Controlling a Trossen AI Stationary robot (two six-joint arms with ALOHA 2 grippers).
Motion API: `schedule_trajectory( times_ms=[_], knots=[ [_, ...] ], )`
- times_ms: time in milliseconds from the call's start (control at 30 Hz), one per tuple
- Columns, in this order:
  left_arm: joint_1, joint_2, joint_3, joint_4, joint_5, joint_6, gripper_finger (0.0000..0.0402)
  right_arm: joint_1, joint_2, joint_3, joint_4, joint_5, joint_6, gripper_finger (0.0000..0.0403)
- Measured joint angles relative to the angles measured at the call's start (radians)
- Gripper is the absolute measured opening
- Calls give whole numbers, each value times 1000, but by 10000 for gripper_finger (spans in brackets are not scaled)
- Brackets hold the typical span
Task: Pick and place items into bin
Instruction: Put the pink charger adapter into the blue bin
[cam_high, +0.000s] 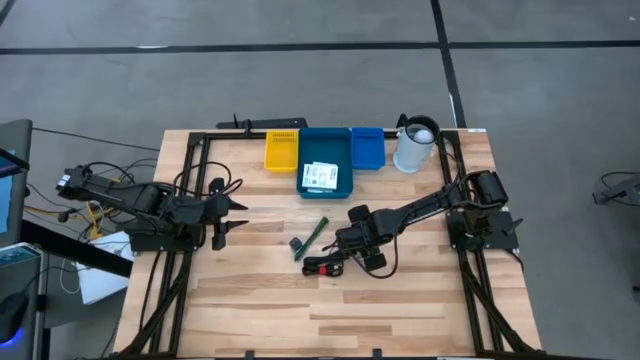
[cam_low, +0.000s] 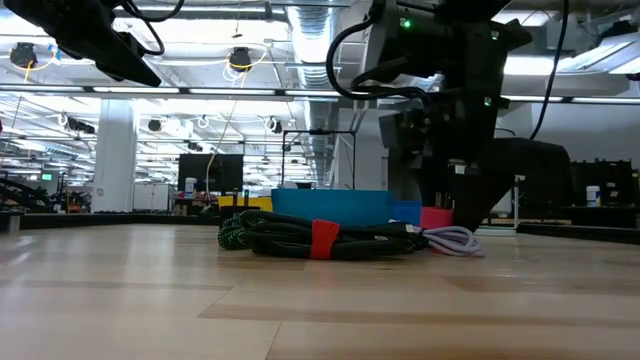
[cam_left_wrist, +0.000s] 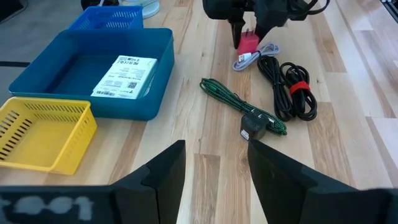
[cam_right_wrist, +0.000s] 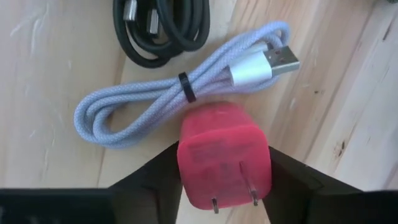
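While the left tool (cam_high: 232, 212) waits released at the tabletop's (cam_high: 400, 310) left side, the high view shows the right tool (cam_high: 345, 245) down at mid-table beside the black cable (cam_high: 325, 266) and green cable (cam_high: 312, 236); a card (cam_high: 320, 176) lies in the blue bin (cam_high: 325, 160). In the low view, cables lie coiled before the bin. The left wrist shows open fingers. The right wrist shows the tool's fingers on both sides of a pink charger (cam_right_wrist: 224, 162), not yet grasping it, next to a grey cable (cam_right_wrist: 168, 99).
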Motion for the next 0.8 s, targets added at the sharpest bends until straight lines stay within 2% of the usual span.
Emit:
schedule_trajectory(
  times_ms=[133,300,800],
  knots=[
    [0,0,0,0,0,0,164,0,0,0,-16,2,8,189],
    [0,0,0,0,0,0,164,-2,-1,1,-45,3,8,142],
    [0,0,0,0,0,0,164,-2,0,40,-122,29,7,143]
  ],
)
